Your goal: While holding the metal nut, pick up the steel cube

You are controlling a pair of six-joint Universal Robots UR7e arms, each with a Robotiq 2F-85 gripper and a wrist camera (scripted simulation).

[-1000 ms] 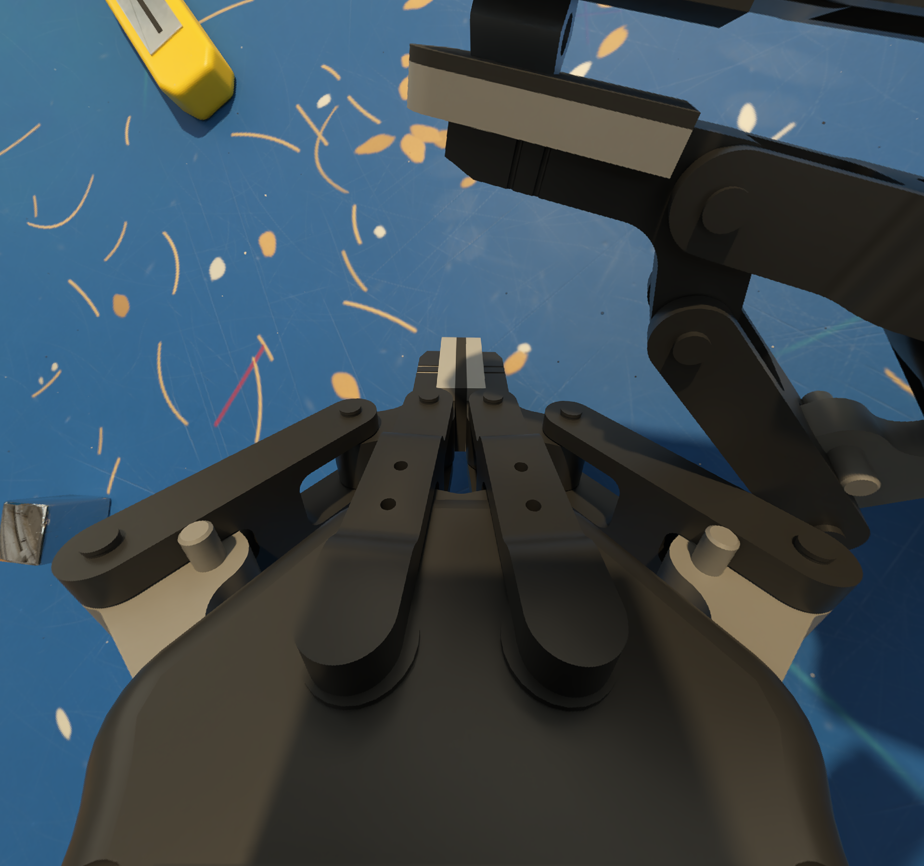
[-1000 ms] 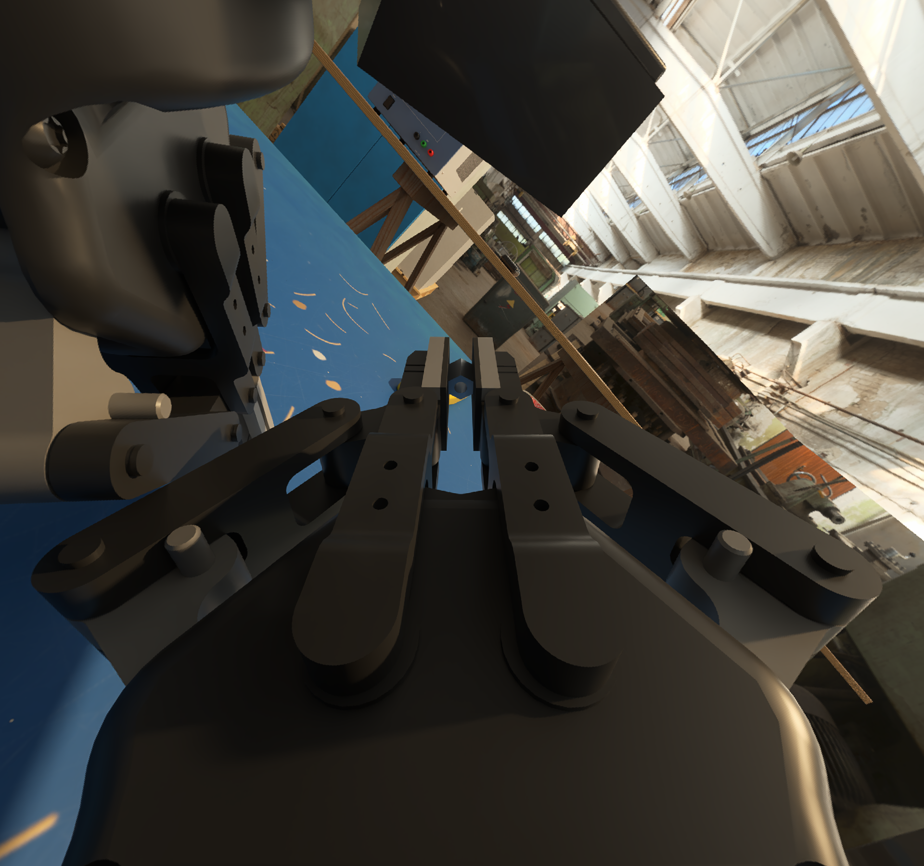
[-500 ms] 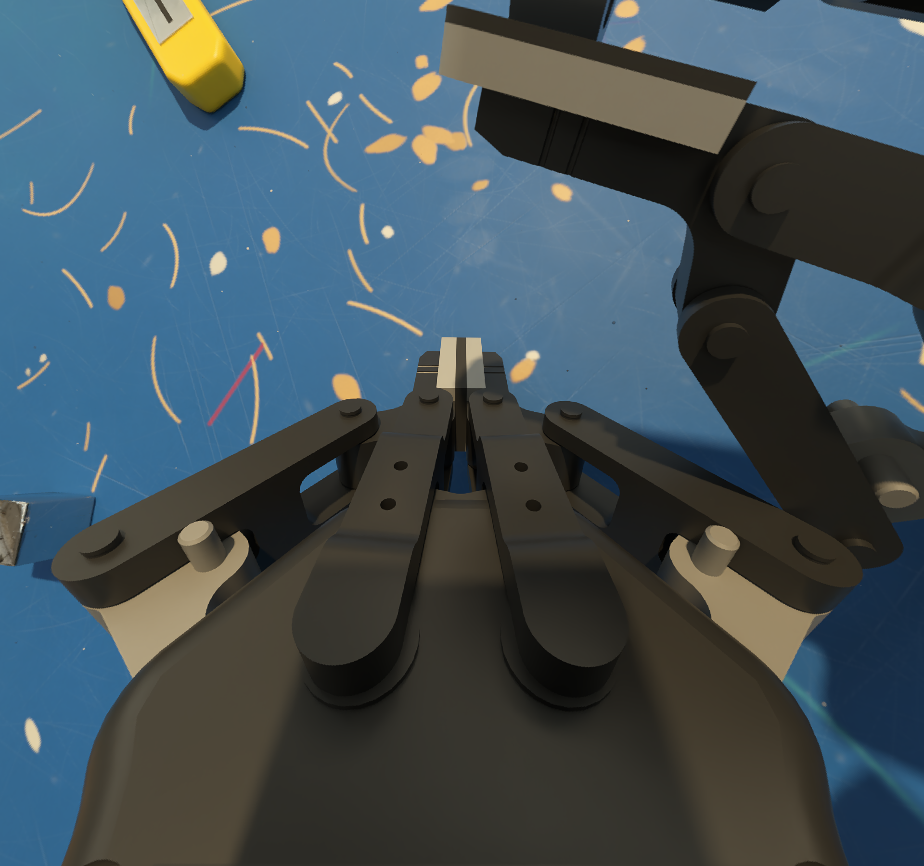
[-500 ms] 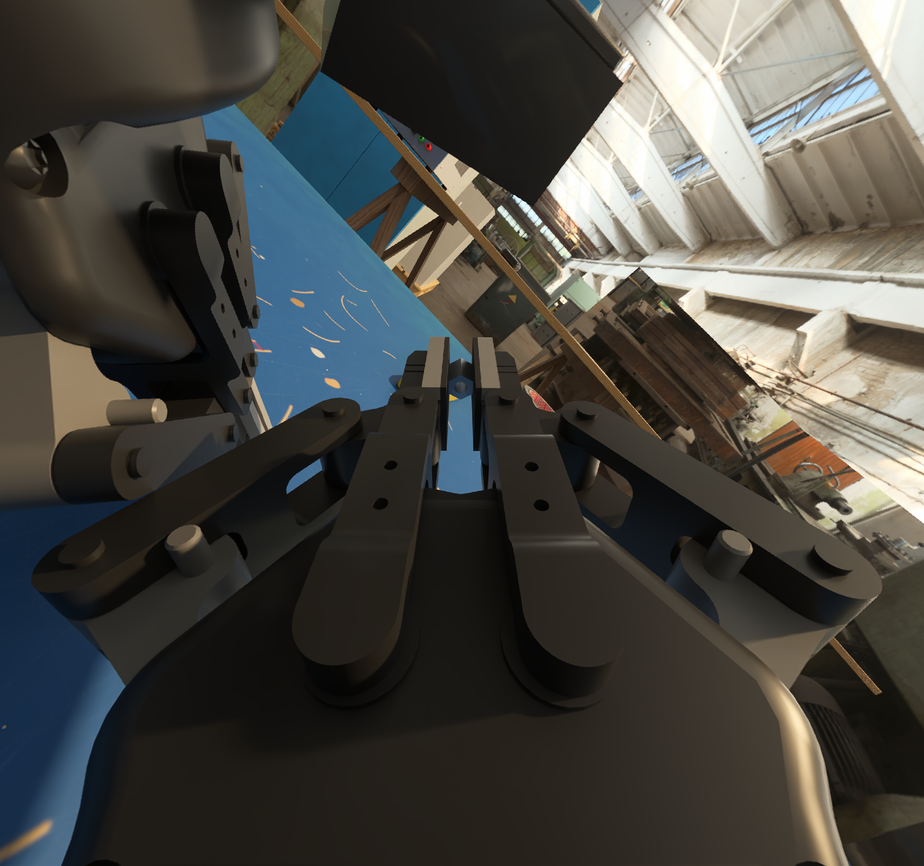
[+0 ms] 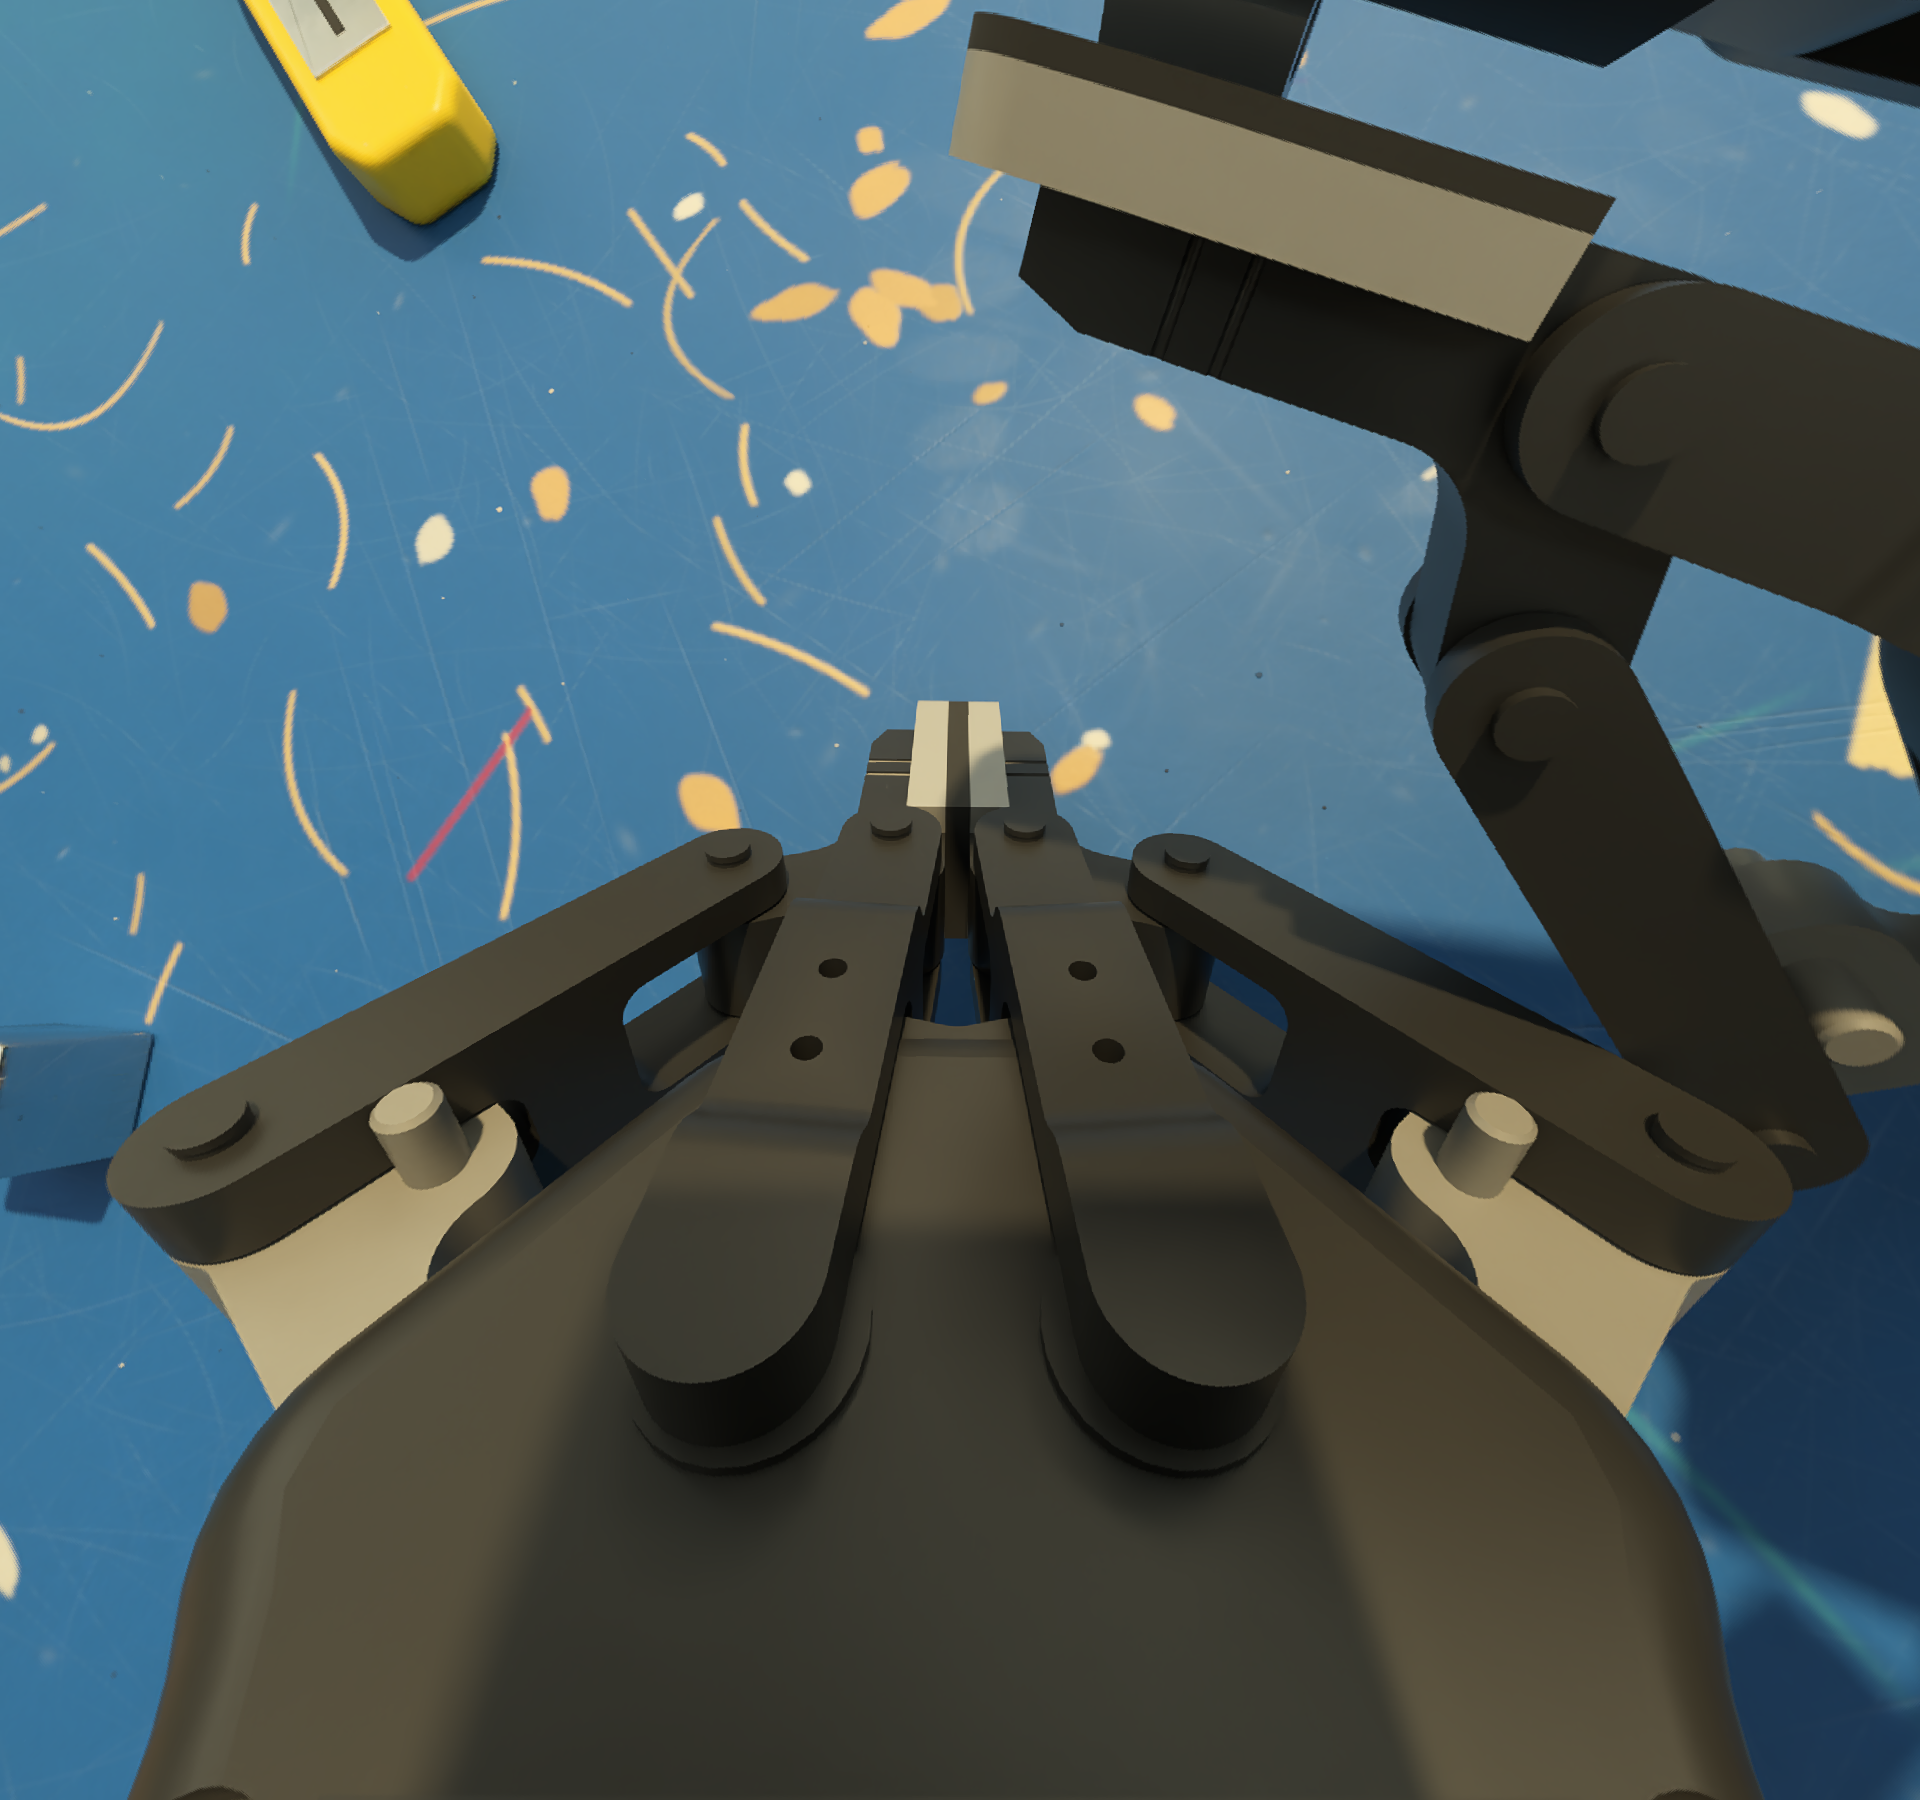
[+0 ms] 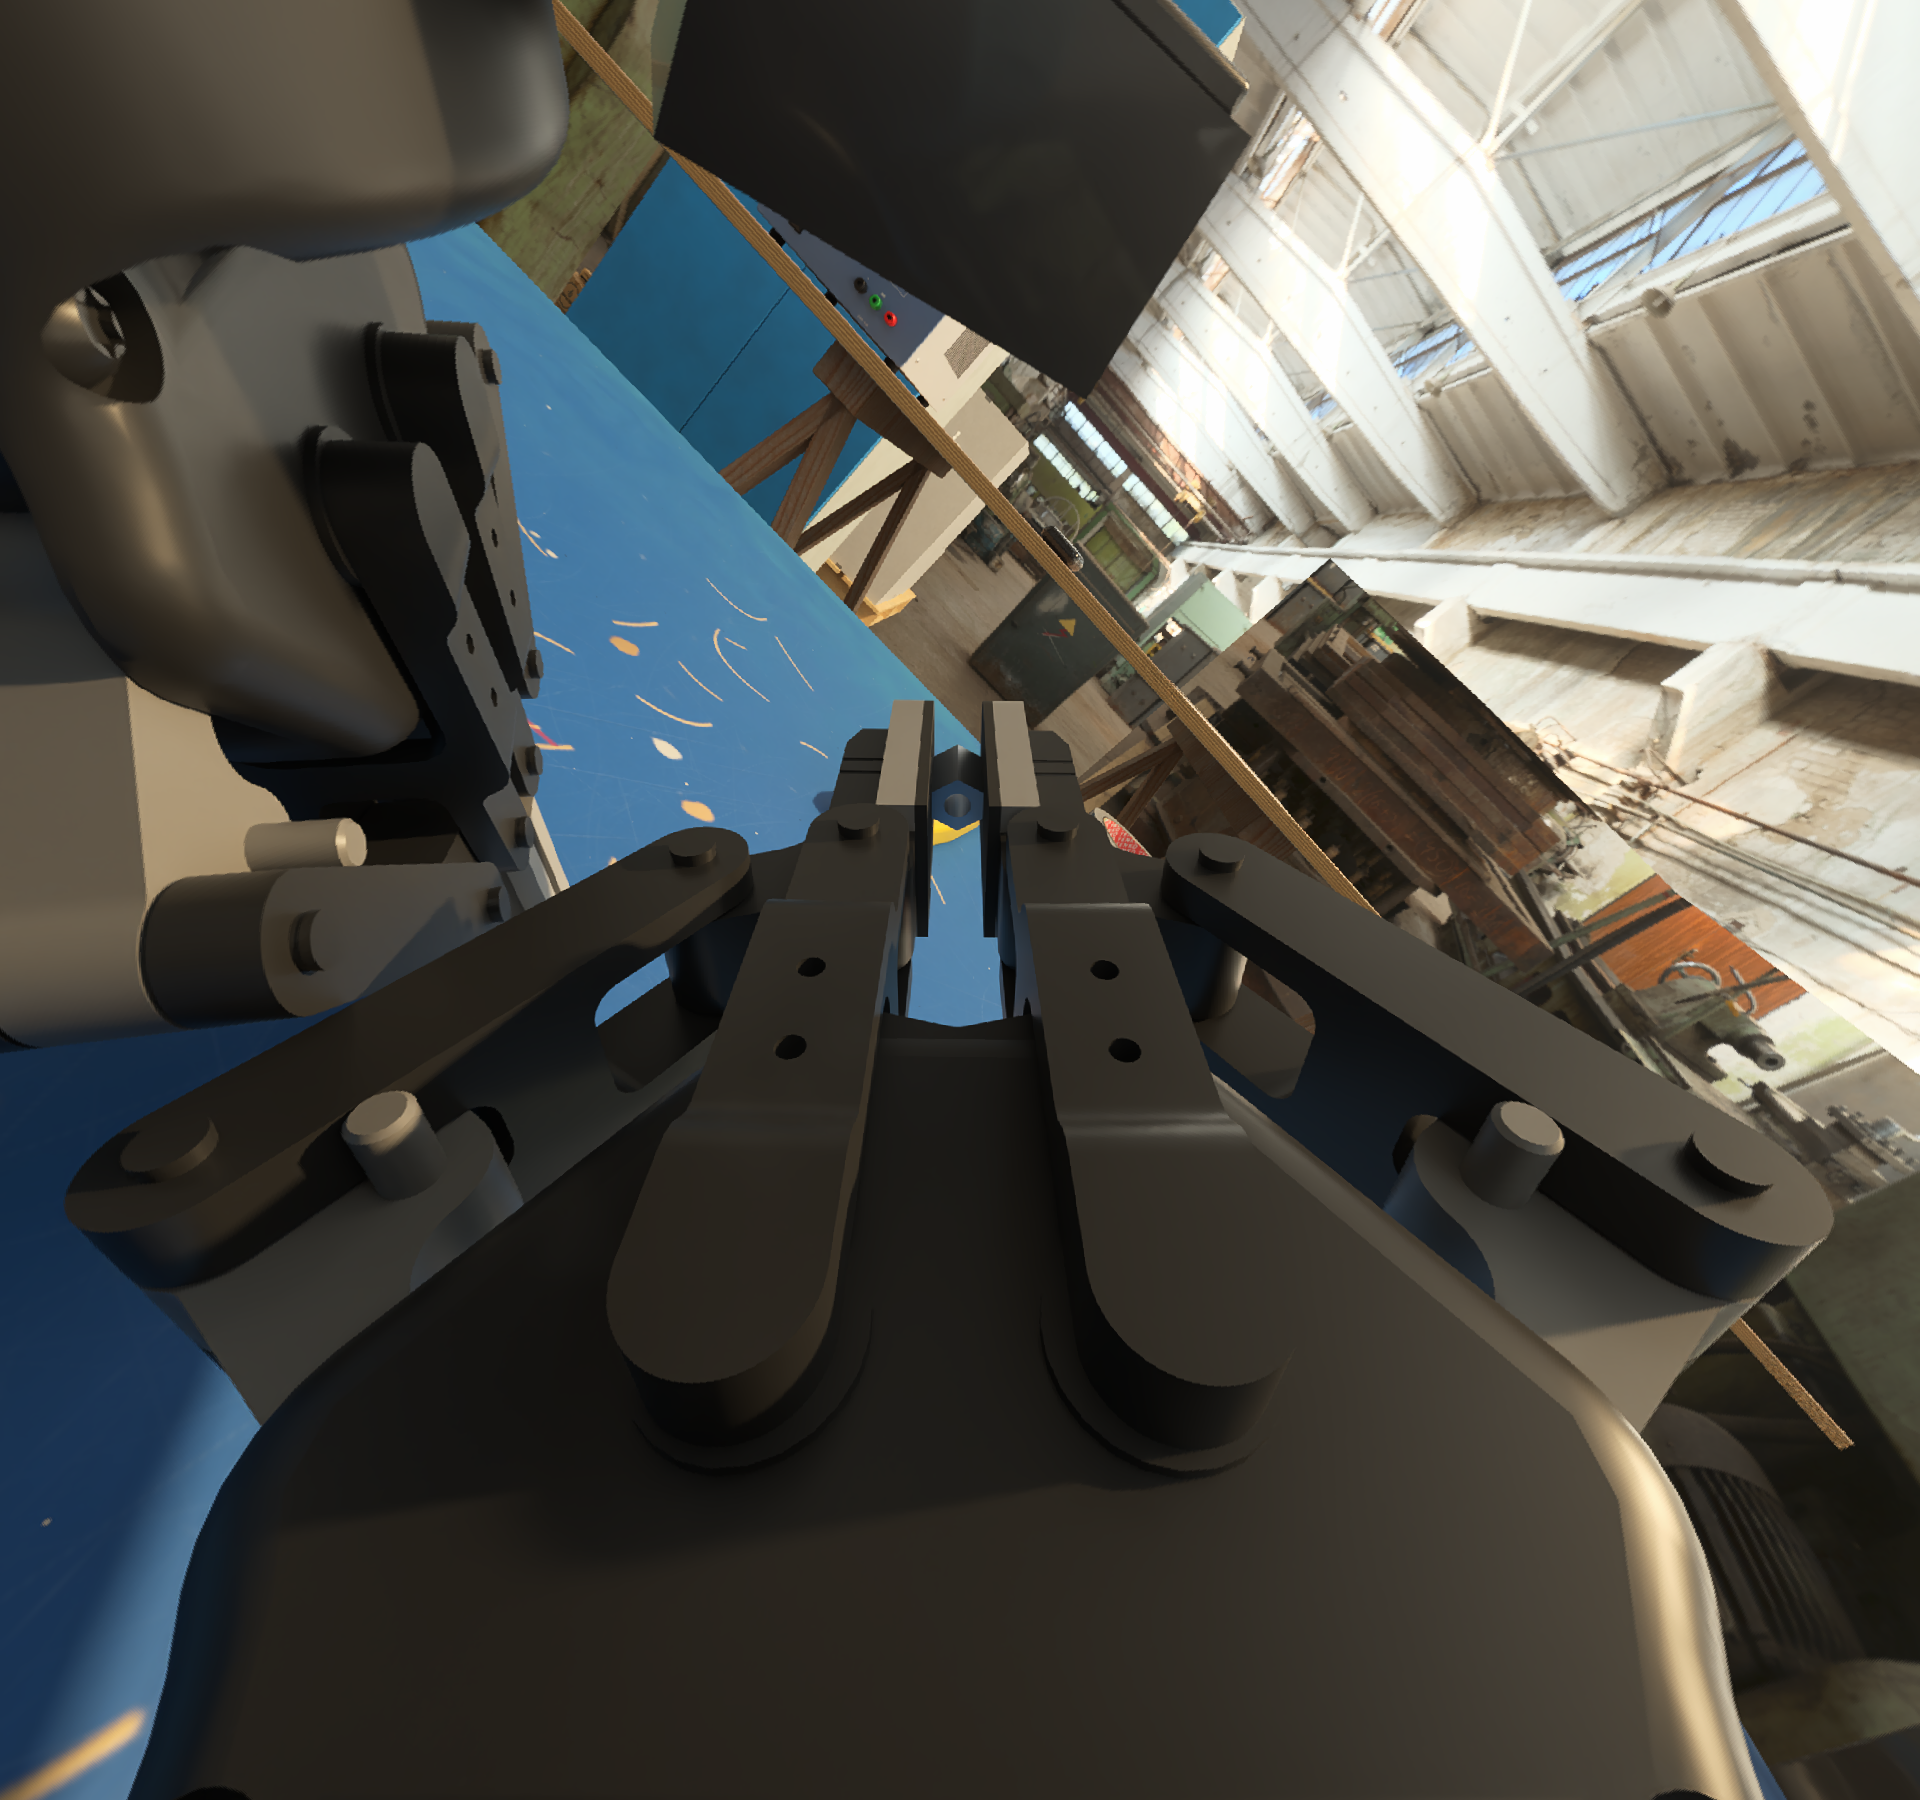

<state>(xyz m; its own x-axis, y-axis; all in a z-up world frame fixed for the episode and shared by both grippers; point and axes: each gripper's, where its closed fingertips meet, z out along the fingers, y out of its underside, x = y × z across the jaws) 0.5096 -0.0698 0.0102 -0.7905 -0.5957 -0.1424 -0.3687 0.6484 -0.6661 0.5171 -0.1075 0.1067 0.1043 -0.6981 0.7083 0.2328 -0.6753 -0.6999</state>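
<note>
The steel cube (image 5: 71, 1090) lies on the blue mat (image 5: 1039, 524) at the far left edge of the left wrist view, partly cut off. My left gripper (image 5: 957, 753) is shut with its pads together and nothing between them; it is above the mat, to the right of the cube. My right gripper (image 6: 957, 763) is shut on the dark metal nut (image 6: 956, 801), held off the mat. The right gripper (image 5: 1247, 25) also shows at the upper right of the left wrist view, with the nut (image 5: 1210, 0) between its fingers.
A yellow utility knife (image 5: 353, 57) lies at the upper left of the mat. Wood shavings (image 5: 883, 296) are scattered over the mat. In the right wrist view the left arm (image 6: 239, 503) is close on the left, and a dark panel (image 6: 935, 119) stands beyond the table edge.
The cube now shows further toward the left edge of the left wrist view. The right gripper with the nut has shifted right and up in that view. Both grippers kept their state.
</note>
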